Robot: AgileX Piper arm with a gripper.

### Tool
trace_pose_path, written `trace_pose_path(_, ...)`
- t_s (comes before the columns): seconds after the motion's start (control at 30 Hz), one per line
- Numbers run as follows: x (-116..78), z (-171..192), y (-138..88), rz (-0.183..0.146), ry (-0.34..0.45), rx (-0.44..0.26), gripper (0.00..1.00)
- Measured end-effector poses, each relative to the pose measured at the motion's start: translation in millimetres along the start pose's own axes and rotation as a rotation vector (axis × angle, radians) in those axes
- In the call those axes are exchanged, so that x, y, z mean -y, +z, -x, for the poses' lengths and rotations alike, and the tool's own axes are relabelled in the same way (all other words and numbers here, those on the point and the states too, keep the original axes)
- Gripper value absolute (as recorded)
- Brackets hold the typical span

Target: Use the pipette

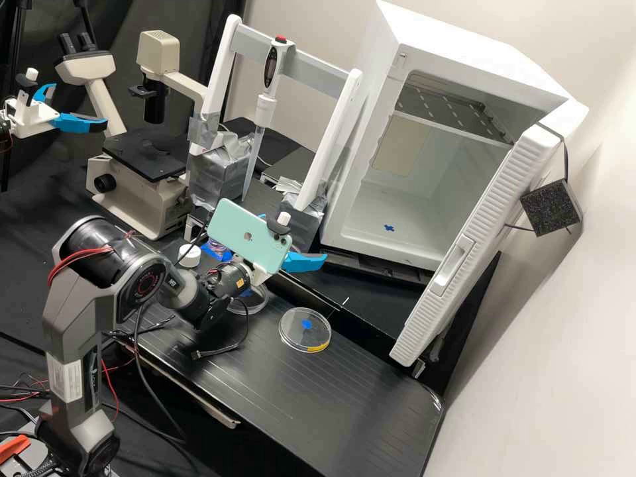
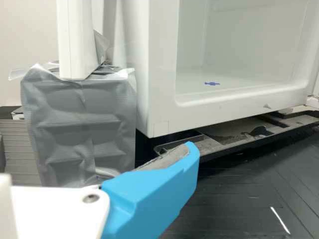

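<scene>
Hanging tip-down: slim pipette with dark grip, red button and clear tip (image 1: 265, 109), upper middle of the frame.

It sits at the flat grey crossbar (image 1: 326, 73) of a white two-post stand (image 1: 220, 63), whose feet stand in silver-taped blocks (image 1: 215, 175). Below it, near the center, the white gripper with bright blue fingers (image 1: 296, 237) has its fingers spread apart, beside a mint-green phone (image 1: 238, 232). Lower down, a round clear dish with blue and yellow marks (image 1: 305, 330) lies on the ribbed black bench (image 1: 331, 411). Left of the stand is a cream-and-black microscope (image 1: 142, 192); right, an open white boxy cabinet (image 1: 361, 199).
</scene>
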Motion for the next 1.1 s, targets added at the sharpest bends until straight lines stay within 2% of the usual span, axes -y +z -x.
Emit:
trace_pose_path(0.3,0.0,0,0,0.000,0.000,0.000,1.00)
trace_pose_path(0.43,-0.6,12,0,0.001,0.000,0.001,1.00)
trace_pose_path(0.6,-13.8,39,-13,-0.004,0.047,-0.053,1.00)
trace_pose_path(0.7,-28.2,54,-32,0.001,0.105,-0.134,1.00)
trace_pose_path(0.77,-35.8,63,-49,-0.009,0.137,-0.201,1.00)
trace_pose_path(0.87,-43.4,70,-72,0.003,0.166,-0.290,1.00)
trace_pose_path(0.97,-50.8,69,-94,0.015,0.179,-0.344,1.00)
trace_pose_path(1.1,-58.6,62,-125,0.052,0.178,-0.379,1.00)
